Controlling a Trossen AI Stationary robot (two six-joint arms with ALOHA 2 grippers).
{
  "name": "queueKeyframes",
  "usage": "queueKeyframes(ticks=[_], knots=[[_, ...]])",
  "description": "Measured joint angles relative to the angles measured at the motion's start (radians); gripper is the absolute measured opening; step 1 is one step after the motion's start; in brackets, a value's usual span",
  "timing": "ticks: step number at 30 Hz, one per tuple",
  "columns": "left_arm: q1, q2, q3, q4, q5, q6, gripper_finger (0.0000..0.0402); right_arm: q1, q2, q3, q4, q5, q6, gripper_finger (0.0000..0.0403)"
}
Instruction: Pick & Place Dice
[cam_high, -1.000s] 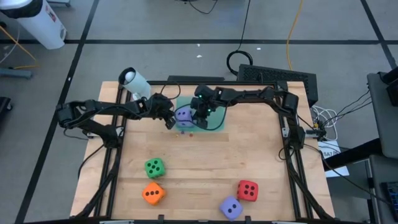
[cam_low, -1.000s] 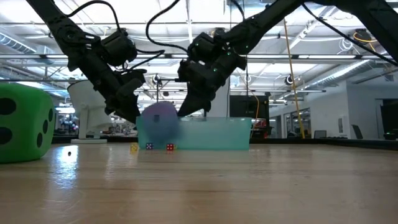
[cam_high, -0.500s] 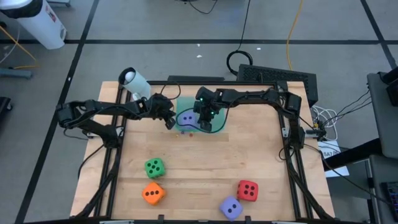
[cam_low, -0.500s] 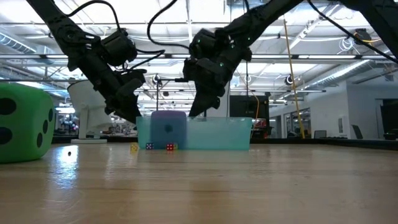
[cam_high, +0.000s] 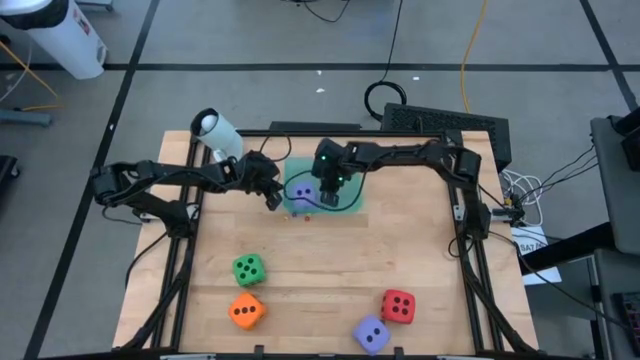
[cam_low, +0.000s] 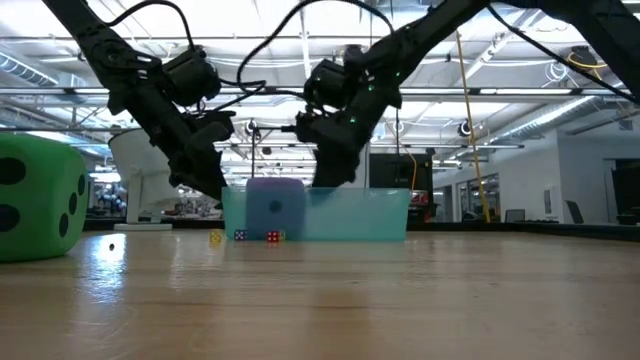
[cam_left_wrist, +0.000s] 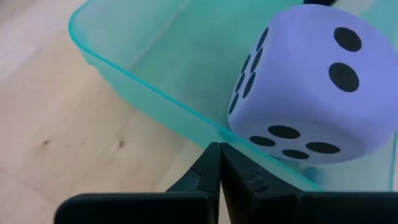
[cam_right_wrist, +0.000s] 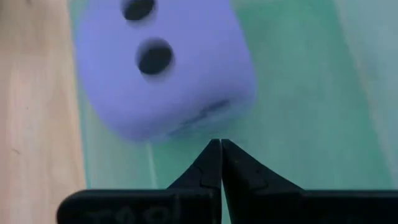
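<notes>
A purple-blue die (cam_high: 302, 188) sits flat inside the teal tray (cam_high: 345, 200) at the table's far middle, and it fills both wrist views (cam_left_wrist: 311, 93) (cam_right_wrist: 161, 68). My left gripper (cam_high: 274, 198) is shut, its tips at the tray's left rim (cam_left_wrist: 155, 93). My right gripper (cam_high: 326, 196) is shut and hangs over the tray just right of that die, apart from it in the low view (cam_low: 335, 182). The green die (cam_high: 248, 268), orange die (cam_high: 246, 311), red die (cam_high: 398, 306) and a second purple-blue die (cam_high: 371, 334) rest on the near half of the table. My left gripper's shut fingertips (cam_left_wrist: 211, 158) stand right against the tray's rim (cam_left_wrist: 208, 127) on its left side, slanting down from the table's left. Whether they touch or pinch the rim, I cannot tell.
Four tiny dice (cam_low: 242, 236) lie on the wood just before the tray. A white cylinder (cam_high: 216, 131) stands at the far left corner. A black keyboard-like slab (cam_high: 445, 122) lies beyond the far right edge. The green die looms large at the left of the low view (cam_low: 35, 198).
The purple-blue die at the tray was tipped and blurred a second ago. It has since come down and settled flat on the tray's floor. My right gripper has turned, its shut fingertips swinging away from the die toward the table's right.
</notes>
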Motion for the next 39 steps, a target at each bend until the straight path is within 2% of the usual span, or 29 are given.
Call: queueKeyframes(ticks=[6,11,16,23,28,39], knots=[[-0.011,0.0,0.0,0.023,0.0,0.007,0.0004,0.023,0.028,0.002,0.046,-0.057,0.001,0.0],[-0.011,0.0,0.0,0.031,-0.001,0.008,0.0015,0.025,0.026,0.001,0.065,-0.056,0.001,0.0],[-0.011,0.0,0.0,0.031,-0.004,0.008,0.0004,0.024,0.026,0.001,0.066,-0.055,0.0,0.0],[-0.011,0.0,0.0,0.034,-0.052,0.021,0.0019,0.031,0.026,0.001,0.063,-0.054,0.013,0.0],[-0.011,0.0,0.0,0.034,-0.073,0.03,0.0004,0.037,0.026,0.001,0.055,-0.054,0.037,0.0],[-0.011,-0.043,0.0,0.026,-0.08,0.061,0.0005,0.04,0.001,0.002,0.043,-0.018,0.019,0.0]])
